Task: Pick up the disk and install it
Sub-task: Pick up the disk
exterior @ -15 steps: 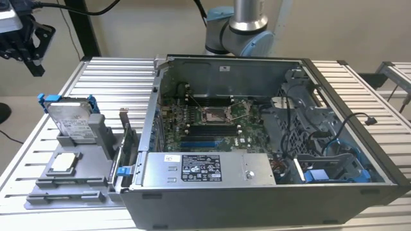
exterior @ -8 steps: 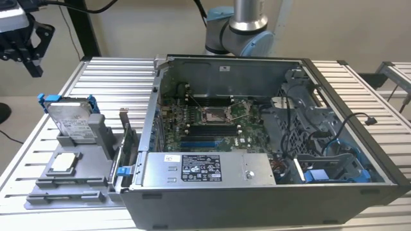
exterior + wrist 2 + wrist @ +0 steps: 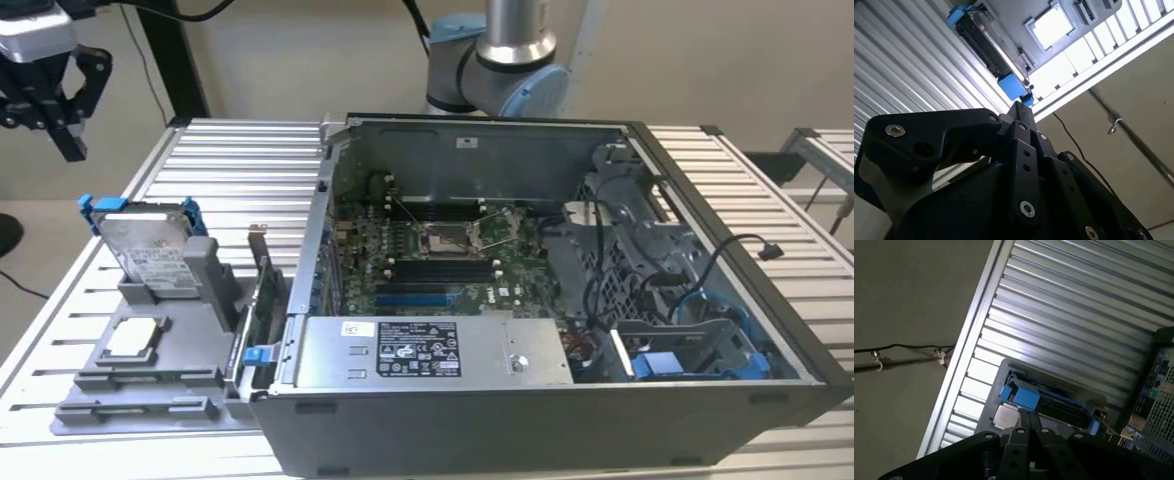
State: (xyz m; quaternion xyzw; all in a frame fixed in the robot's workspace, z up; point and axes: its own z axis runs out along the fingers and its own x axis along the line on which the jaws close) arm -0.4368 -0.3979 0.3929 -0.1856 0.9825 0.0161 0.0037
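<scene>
**Disk upright in its stand, tool shut and empty above it**

In the exterior view we see the disk (image 3: 144,250) upright in a grey stand (image 3: 200,285) on the table (image 3: 240,150), just beside the open computer case (image 3: 534,430), on the exterior view's left. The tool (image 3: 70,148) hangs well above it. In the second wrist view the tool (image 3: 1021,107) has its fingers pressed together, gripping nothing, with the disk (image 3: 989,47) beyond. In the first wrist view the tool (image 3: 1028,421) points towards the disk (image 3: 1054,402).

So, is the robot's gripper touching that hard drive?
Apart. The exterior view shows the gripper hanging high above the hard drive, which stands upright in a grey holder, clear air between.
</scene>
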